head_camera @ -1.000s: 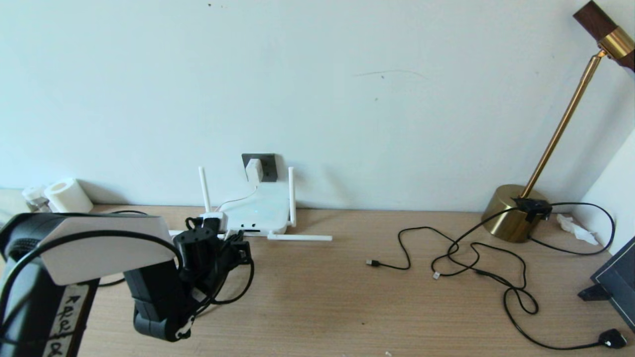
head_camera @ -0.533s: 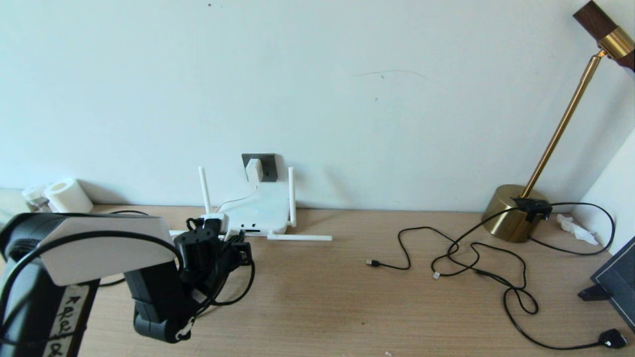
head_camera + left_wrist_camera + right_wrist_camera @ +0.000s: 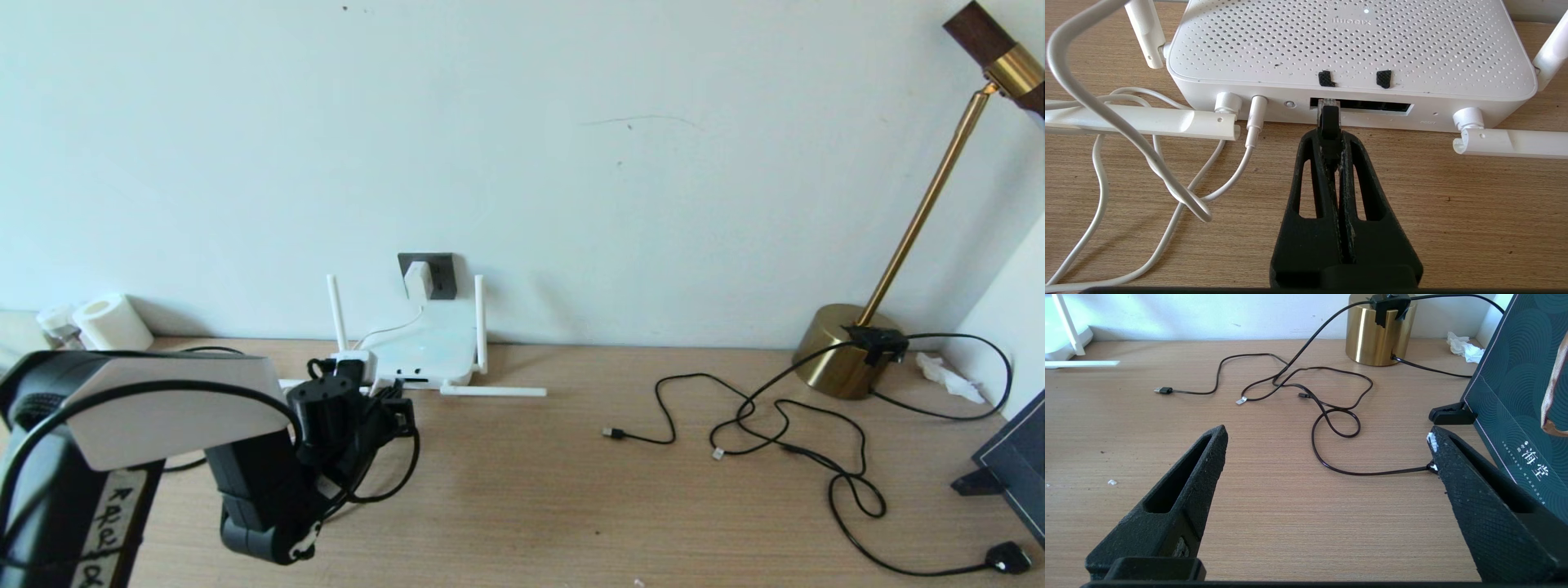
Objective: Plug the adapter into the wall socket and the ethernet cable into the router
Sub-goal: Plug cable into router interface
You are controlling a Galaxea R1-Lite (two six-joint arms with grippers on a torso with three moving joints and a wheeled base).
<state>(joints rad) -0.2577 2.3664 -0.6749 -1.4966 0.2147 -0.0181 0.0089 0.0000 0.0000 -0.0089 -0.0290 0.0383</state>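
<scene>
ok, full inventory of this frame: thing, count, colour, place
router: 1, white, desk by wall
adapter: 1, white, in wall socket, dark grey
ethernet cable: 1, black, plug at router port
lamp: 1, brass, desk's right
thin cables: several, black, loose near lamp
paper roll: 1, white, far left
dark box: 1, teal, right edge
left gripper: shut on ethernet cable
right gripper: open, over bare desk

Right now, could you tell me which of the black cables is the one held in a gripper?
The ethernet cable, pinched by the left gripper at the router; the thinner black cables lie loose.
</scene>
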